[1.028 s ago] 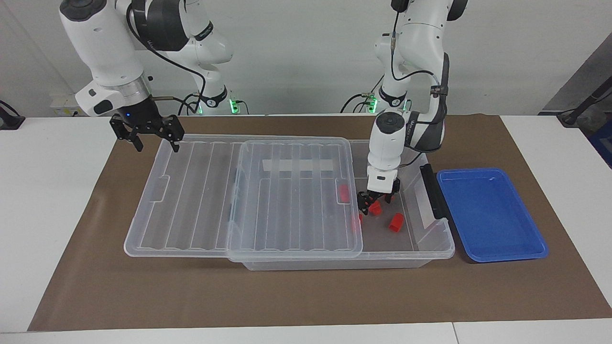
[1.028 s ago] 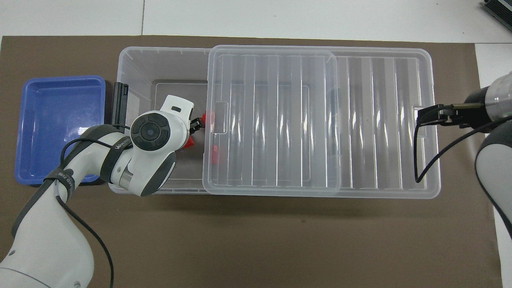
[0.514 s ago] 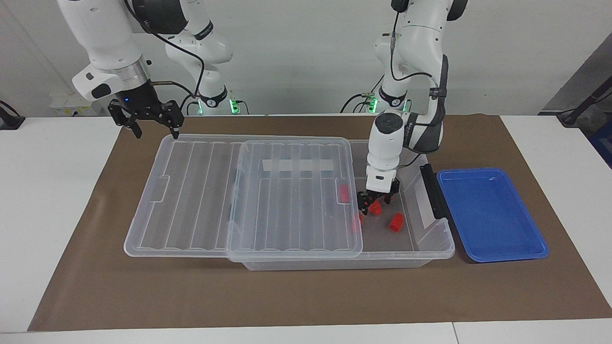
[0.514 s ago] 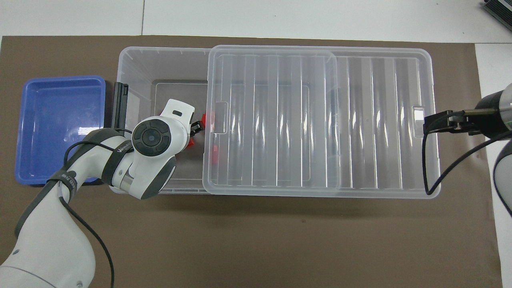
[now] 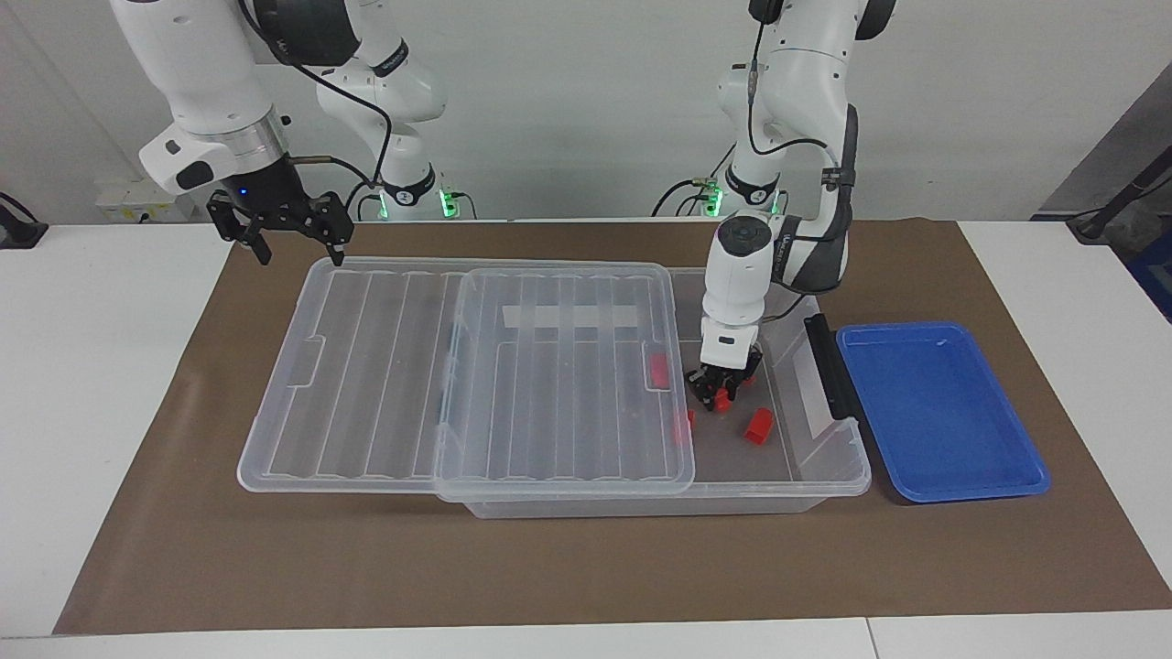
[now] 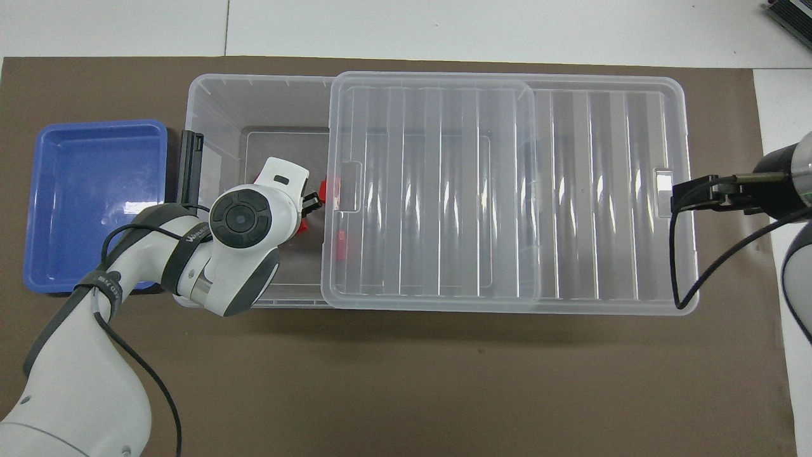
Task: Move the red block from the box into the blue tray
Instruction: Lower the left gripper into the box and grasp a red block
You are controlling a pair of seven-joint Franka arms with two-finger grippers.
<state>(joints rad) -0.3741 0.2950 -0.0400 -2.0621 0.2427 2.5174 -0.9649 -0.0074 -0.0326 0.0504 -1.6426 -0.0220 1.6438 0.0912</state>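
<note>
The tabletop (image 5: 119,384) carries a brown mat (image 5: 586,567), and on it sits the box (image 5: 829,476), its clear lid (image 5: 558,375) slid off toward the right arm's end so that only the end by the left arm is uncovered. Just beside that open end lies the blue tray (image 5: 943,412), with nothing in it yet.

The left claw (image 5: 722,395) is down inside the open part of the box, its fingers drawn in around the red block (image 5: 721,399) on the box floor. The right claw (image 5: 280,240) waits, spread wide, over the mat by the lid's corner.

Another red block (image 5: 758,426) lies close by, and more show under the lid's edge.

The gripped block is too covered by the fingers to tell its long axis or which way it points.

My worry: the hold looks shallow, so the block could slip or twist as it lifts. The box wall and the dark latch (image 5: 829,366) stand between it and the tray, and a low carry would clip them.
</note>
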